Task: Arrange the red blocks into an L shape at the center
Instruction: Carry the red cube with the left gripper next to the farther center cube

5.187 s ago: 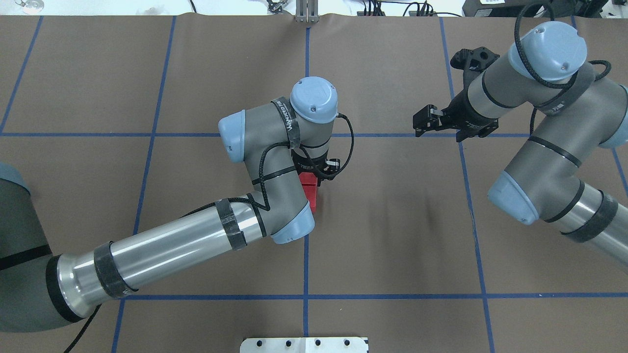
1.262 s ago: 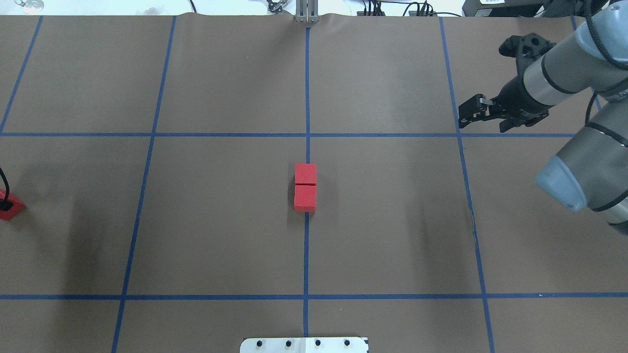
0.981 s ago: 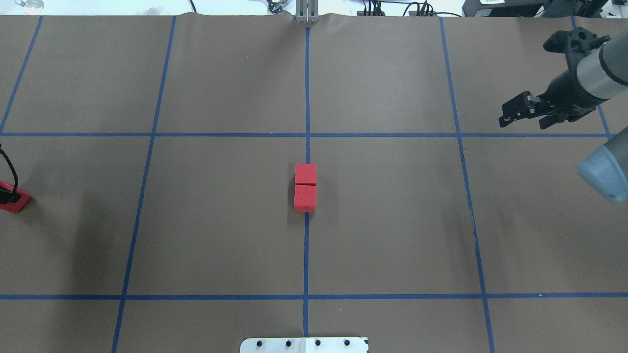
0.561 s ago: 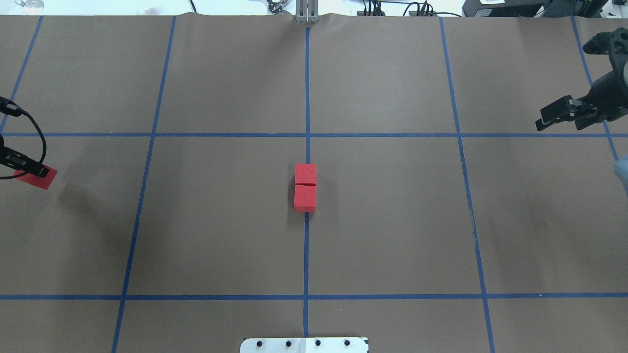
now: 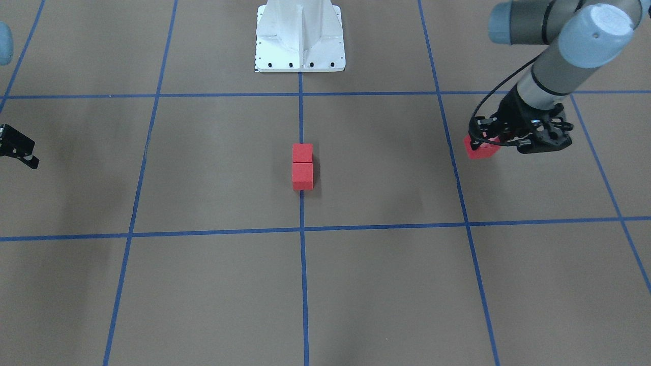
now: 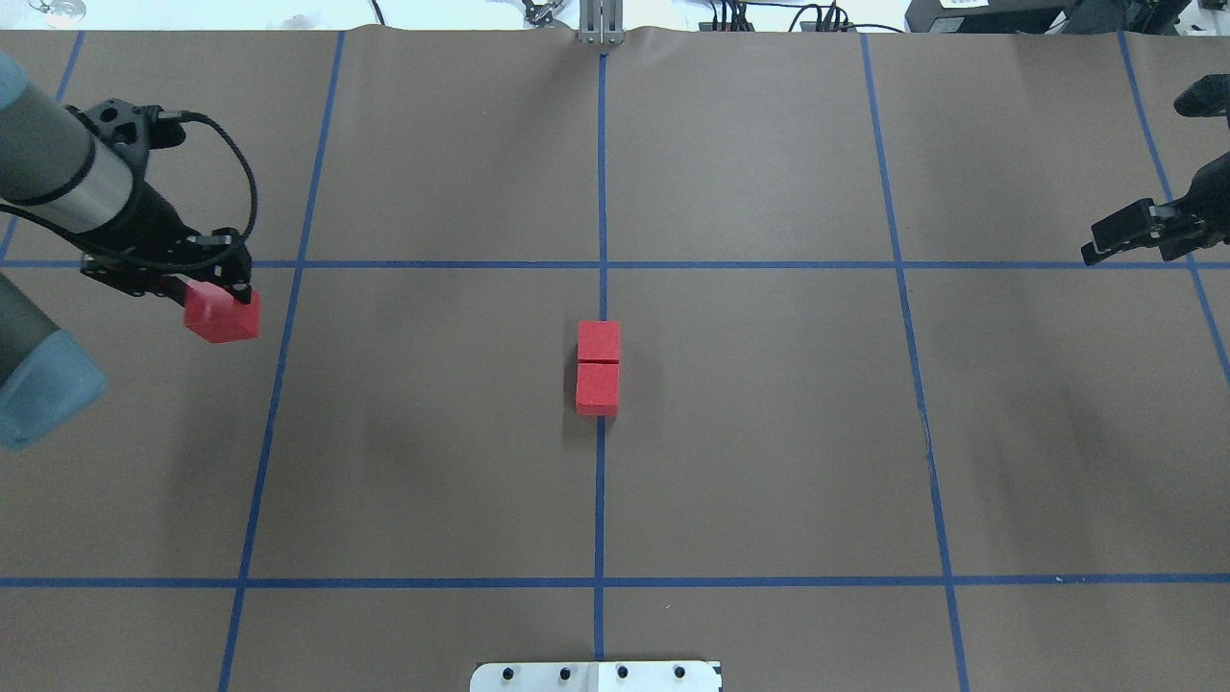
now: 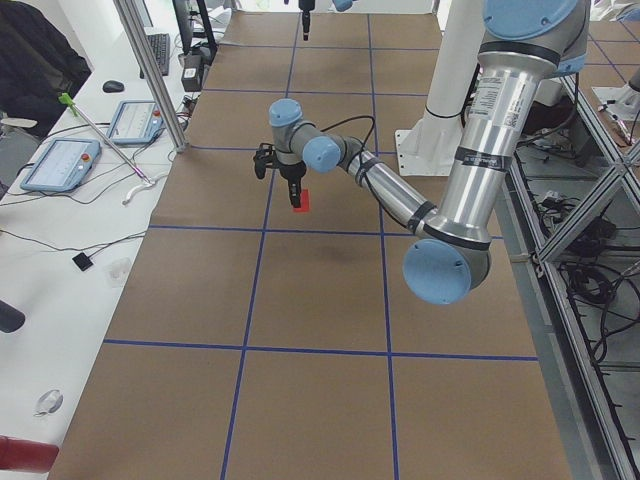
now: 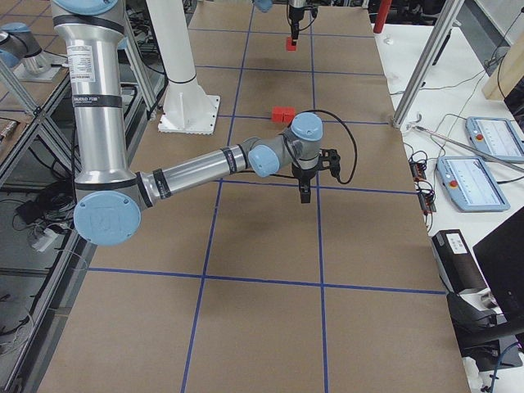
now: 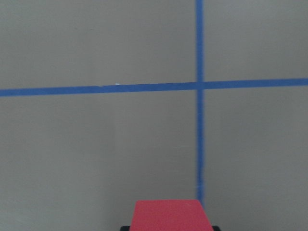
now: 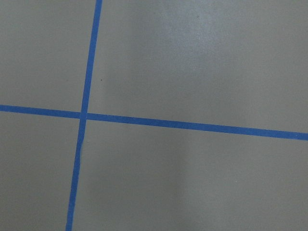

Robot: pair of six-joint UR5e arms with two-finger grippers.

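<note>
Two red blocks (image 6: 598,366) lie touching in a short column on the centre grid line, and they also show in the front view (image 5: 302,166). My left gripper (image 6: 216,294) is shut on the third red block (image 6: 224,315) and holds it above the table at the far left. That block also shows in the front view (image 5: 478,149), in the left side view (image 7: 301,199) and at the bottom of the left wrist view (image 9: 172,215). My right gripper (image 6: 1092,248) hovers empty at the far right with its fingers apart.
The brown table carries a grid of blue tape lines (image 6: 600,581). The white robot base plate (image 6: 596,676) is at the near edge. Side benches with tablets (image 7: 60,163) and aluminium posts (image 7: 150,80) flank the table ends.
My left arm left the centre, went out past the left edge and has come back in carrying the third red block. My right arm has drawn back to the right edge.
</note>
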